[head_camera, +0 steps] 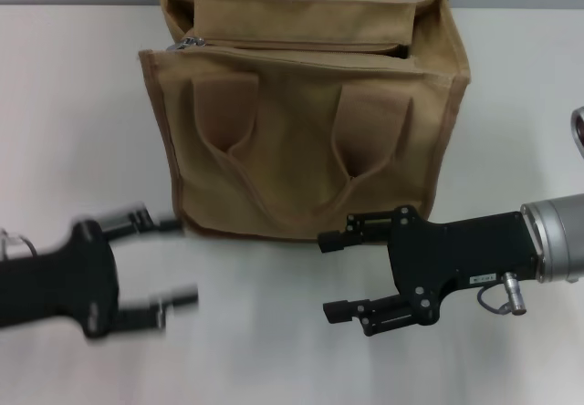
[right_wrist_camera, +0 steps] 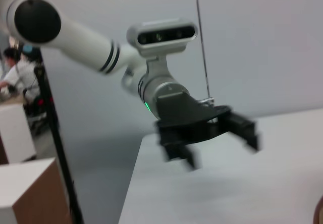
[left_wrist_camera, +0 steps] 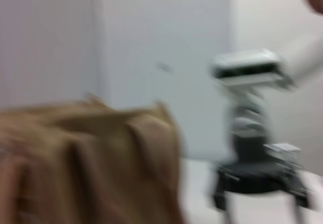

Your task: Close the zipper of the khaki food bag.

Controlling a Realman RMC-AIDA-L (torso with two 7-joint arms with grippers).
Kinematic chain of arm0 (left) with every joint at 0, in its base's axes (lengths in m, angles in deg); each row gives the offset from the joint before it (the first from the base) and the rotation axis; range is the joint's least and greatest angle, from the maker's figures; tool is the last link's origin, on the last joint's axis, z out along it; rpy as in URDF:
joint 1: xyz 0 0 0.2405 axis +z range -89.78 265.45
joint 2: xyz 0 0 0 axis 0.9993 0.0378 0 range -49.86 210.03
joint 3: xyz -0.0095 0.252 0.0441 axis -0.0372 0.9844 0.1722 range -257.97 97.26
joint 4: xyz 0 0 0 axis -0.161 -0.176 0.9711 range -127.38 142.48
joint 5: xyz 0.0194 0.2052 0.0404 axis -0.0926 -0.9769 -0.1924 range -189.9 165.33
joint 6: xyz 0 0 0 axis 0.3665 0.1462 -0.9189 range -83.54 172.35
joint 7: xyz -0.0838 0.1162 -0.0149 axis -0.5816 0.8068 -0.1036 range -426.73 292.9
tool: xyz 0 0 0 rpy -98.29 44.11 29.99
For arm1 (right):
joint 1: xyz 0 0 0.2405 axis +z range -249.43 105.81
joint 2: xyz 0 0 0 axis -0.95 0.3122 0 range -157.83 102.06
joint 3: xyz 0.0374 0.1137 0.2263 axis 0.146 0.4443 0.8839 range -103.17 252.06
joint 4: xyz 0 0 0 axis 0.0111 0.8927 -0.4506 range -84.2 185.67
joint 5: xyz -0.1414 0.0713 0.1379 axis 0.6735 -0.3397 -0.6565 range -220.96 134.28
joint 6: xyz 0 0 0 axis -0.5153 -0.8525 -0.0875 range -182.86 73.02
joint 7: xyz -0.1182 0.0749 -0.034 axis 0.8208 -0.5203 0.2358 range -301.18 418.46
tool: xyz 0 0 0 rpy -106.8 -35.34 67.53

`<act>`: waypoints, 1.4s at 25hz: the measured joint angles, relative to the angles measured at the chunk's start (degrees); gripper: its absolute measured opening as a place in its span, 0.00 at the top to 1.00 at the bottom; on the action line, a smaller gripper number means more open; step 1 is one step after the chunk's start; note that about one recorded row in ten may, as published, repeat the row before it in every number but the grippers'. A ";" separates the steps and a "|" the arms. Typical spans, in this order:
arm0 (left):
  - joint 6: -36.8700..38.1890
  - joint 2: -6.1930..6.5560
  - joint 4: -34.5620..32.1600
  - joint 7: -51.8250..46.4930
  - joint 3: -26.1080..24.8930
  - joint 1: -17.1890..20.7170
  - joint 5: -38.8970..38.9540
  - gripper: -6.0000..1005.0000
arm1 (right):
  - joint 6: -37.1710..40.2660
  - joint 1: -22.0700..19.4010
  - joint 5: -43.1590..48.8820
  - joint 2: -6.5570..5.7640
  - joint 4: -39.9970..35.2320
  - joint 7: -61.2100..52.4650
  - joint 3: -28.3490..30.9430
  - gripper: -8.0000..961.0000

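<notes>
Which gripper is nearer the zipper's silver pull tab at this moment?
Left. The pull tab sits at the bag's top left corner; the left gripper is low beside that side, the right gripper near the bag's front right.

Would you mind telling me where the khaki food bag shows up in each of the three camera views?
Head view: the khaki food bag stands upper centre on the table, beyond both open grippers.
Left wrist view: the bag fills the lower left, blurred.
Right wrist view: only a brown sliver at the lower right edge, which may be the bag.
Shared landmark: the left gripper, seen in the head view's lower left and centre of the right wrist view.
</notes>
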 joint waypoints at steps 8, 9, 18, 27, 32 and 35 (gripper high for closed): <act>-3.67 -3.51 5.91 6.79 -27.76 0.80 2.49 0.20 | -0.14 -0.95 -5.55 0.00 8.16 9.00 -0.01 0.21; -4.75 -3.47 7.42 7.07 -30.73 0.47 3.05 0.20 | -0.04 -1.11 -6.22 0.00 9.18 10.14 -0.01 0.21; -17.43 -3.71 9.83 6.90 -28.62 -4.86 2.44 0.20 | 1.05 -1.22 -9.12 0.16 16.49 17.64 0.04 0.21; -19.38 -4.03 11.16 6.76 -22.89 -10.34 4.35 0.20 | 1.02 -2.25 -9.67 0.25 17.24 17.72 0.11 0.21; -21.83 -4.22 13.46 7.87 -22.52 -11.77 9.97 0.20 | 0.84 -2.26 -10.38 0.26 17.84 17.83 0.10 0.21; -22.38 -4.19 13.91 8.20 -22.44 -11.89 11.39 0.20 | 0.56 -2.26 -10.58 0.26 17.93 17.91 0.11 0.21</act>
